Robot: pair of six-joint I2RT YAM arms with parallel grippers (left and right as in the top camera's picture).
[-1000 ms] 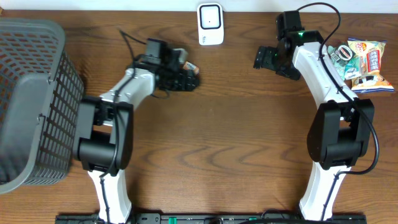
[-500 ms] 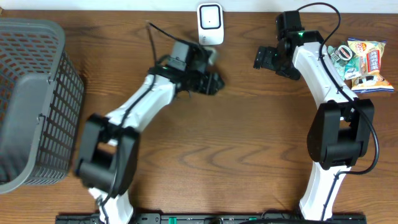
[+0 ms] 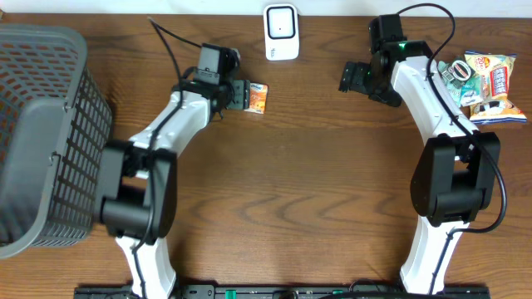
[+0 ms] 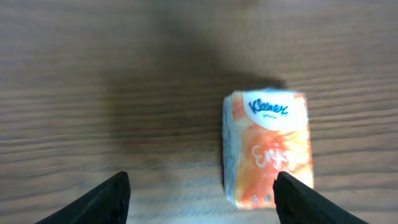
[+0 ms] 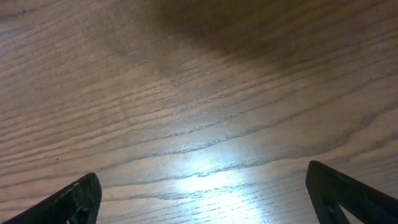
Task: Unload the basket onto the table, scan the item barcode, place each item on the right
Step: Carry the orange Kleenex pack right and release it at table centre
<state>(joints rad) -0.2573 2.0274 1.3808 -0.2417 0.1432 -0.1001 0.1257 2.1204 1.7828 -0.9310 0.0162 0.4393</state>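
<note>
My left gripper [image 3: 238, 94] is over the far half of the wooden table [image 3: 291, 183] with its jaws spread and pinching nothing. The Kleenex tissue pack [image 3: 258, 97] lies flat on the wood right at its tips, a little left of and nearer than the white scanner [image 3: 281, 31] that stands at the far edge.

From overhead the pack is only a small orange and white rectangle, and I cannot tell there whether my fingers touch it. My left wrist camera shows more of the left gripper [image 4: 199, 205]: both dark fingers [image 4: 99, 202] poke in at the bottom of the frame, far apart. The pack [image 4: 267, 149] lies printed face up, with the Kleenex name on a white patch at its far end. It is off to the right side of the gap. Its near corner meets my right-hand finger in the picture, though contact is unclear and the view is slightly blurred.

My right gripper [image 3: 353, 77] hangs over bare wood to the right of the scanner, its jaws wide apart. Its own camera shows only wood grain and a glare patch between the tips of the right gripper [image 5: 199, 199].

Only the overhead view shows the grey mesh basket [image 3: 33, 124] at the left edge and the snack bags [image 3: 490, 87] at the far right.
</note>
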